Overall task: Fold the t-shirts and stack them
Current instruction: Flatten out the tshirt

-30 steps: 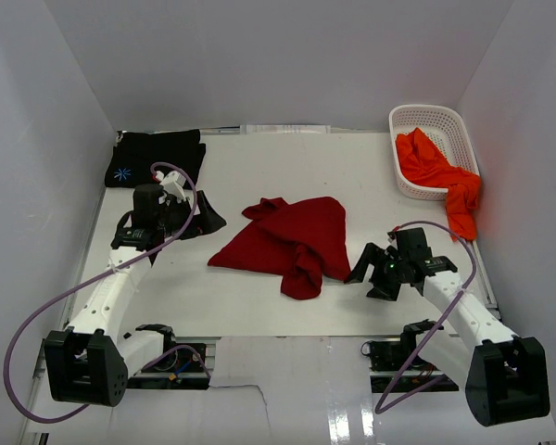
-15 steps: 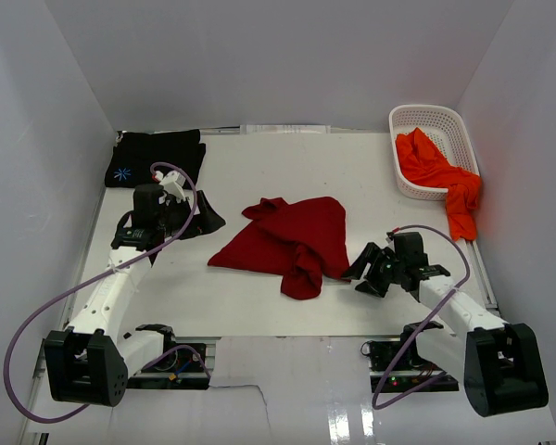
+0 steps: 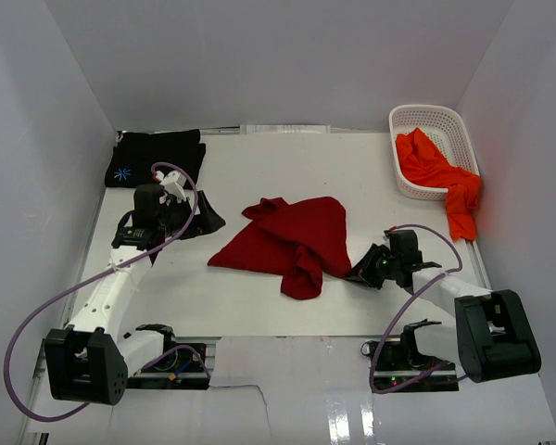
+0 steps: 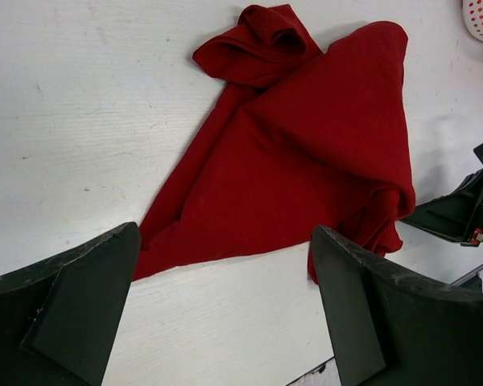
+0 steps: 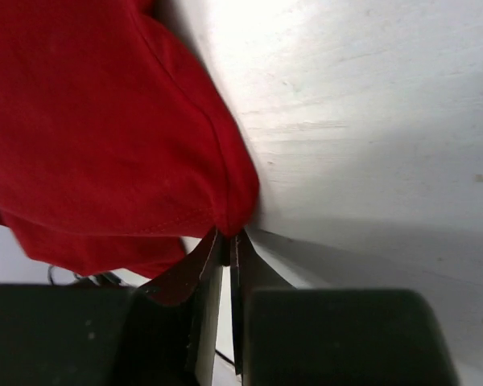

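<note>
Mid-table, red shirt (image 3: 292,241) lies crumpled, unfolded. Right claw (image 5: 228,245) is pinched shut on its right edge, low against the table (image 3: 352,176). Left claw (image 3: 193,221) gapes, holding nothing, near the left edge. Black shirt (image 3: 156,158) at far left corner, looks folded. Orange shirt (image 3: 431,167) hangs over basket (image 3: 426,116), far right corner. By my reckoning one is done, two left, no stack yet.

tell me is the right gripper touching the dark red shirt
Touching. The right wrist view shows the right gripper with its jaws pinched together on a corner of the dark red shirt, with no gap between cloth and fingertips.
</note>
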Robot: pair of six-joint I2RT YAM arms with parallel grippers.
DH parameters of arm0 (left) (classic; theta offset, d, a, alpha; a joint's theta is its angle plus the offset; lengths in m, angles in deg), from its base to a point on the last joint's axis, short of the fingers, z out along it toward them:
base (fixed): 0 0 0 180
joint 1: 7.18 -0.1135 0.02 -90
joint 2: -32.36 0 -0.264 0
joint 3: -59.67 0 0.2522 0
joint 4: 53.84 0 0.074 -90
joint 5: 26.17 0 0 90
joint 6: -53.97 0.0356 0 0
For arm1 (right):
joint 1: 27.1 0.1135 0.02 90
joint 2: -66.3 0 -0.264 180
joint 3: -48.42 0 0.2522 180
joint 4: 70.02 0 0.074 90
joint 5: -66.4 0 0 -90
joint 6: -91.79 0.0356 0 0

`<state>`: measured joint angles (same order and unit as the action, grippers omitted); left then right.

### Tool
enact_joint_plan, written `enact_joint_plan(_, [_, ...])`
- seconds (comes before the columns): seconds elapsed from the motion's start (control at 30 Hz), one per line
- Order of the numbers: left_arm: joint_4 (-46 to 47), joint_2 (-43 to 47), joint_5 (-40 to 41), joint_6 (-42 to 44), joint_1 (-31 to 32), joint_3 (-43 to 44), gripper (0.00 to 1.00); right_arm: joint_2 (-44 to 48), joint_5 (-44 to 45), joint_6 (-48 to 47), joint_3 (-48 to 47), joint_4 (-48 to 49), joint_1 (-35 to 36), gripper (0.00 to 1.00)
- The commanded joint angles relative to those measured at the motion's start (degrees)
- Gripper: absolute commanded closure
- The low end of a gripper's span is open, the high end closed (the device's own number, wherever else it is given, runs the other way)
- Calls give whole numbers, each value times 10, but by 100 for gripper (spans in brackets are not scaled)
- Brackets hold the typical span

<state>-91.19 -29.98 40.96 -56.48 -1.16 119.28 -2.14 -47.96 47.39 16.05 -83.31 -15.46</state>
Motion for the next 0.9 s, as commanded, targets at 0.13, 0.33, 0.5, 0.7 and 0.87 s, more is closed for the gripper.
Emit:
enact_joint_plan(0.13, [0,0,9,8,2,12,2,1,-4,-26,-51,2,2,92])
enact_joint_plan(0.33, [0,1,7,8,2,12,2,-12,-40,-78,-244,-68,22,92])
enact_joint_plan(0.5, [1,3,-3,9,4,13,2,-83,-67,-140,-423,-148,106,92])
enact_joint_plan(0.7, [6,36,-18,19,29,16,2,-186,-63,-193,-632,-197,214,92])
enact_joint_plan(0.87, [11,118,-24,47,63,15,2,-267,-69,-190,-752,-204,234,92])
